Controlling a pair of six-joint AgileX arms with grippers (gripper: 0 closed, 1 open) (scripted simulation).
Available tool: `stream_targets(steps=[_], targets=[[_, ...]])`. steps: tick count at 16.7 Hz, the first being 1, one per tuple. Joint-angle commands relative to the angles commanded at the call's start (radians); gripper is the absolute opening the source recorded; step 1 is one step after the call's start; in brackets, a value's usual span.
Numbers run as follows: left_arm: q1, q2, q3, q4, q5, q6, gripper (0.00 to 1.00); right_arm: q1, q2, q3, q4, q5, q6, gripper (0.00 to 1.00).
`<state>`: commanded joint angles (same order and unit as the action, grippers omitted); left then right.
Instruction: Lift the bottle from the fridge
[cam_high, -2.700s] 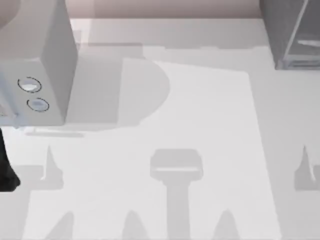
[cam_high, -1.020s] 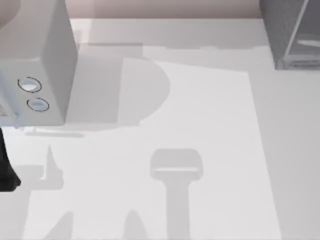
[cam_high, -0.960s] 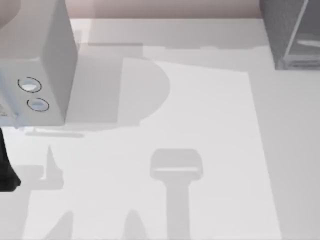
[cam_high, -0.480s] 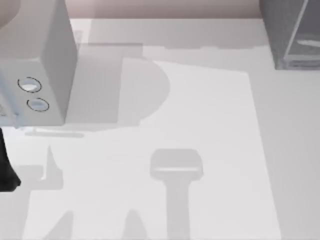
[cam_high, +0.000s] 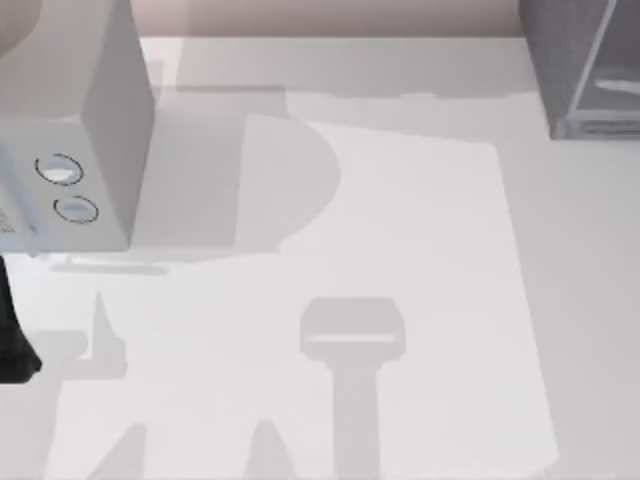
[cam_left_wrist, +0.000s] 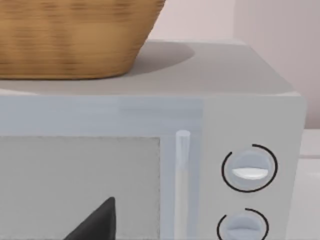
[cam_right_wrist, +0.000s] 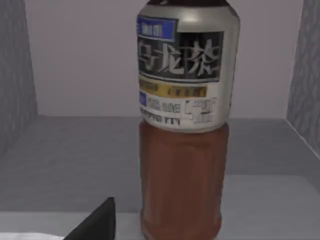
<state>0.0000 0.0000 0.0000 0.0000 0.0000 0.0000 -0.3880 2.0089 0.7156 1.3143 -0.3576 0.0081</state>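
My right pincer (cam_right_wrist: 95, 220) faces the bottle (cam_right_wrist: 181, 125), which stands upright on a shelf inside the fridge (cam_high: 580, 65) at the table's (cam_high: 420, 260) far right corner. Just one dark fingertip shows near the bottle's base, perhaps short of touching; I cannot tell the pincer's state. My left pincer (cam_left_wrist: 97, 222) sits before the microwave (cam_left_wrist: 210, 125), its state unclear too.
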Motion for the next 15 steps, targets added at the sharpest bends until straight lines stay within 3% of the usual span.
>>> stream_targets(steps=[5,15], targets=[[0.0,0.0,0.0,0.0,0.0,0.0,1.0,0.088,0.095,0.275,-0.193,0.091,-0.002,1.0],[0.0,0.0,0.0,0.0,0.0,0.0,1.0,0.111,0.152,0.386,-0.261,0.114,-0.002,1.0]])
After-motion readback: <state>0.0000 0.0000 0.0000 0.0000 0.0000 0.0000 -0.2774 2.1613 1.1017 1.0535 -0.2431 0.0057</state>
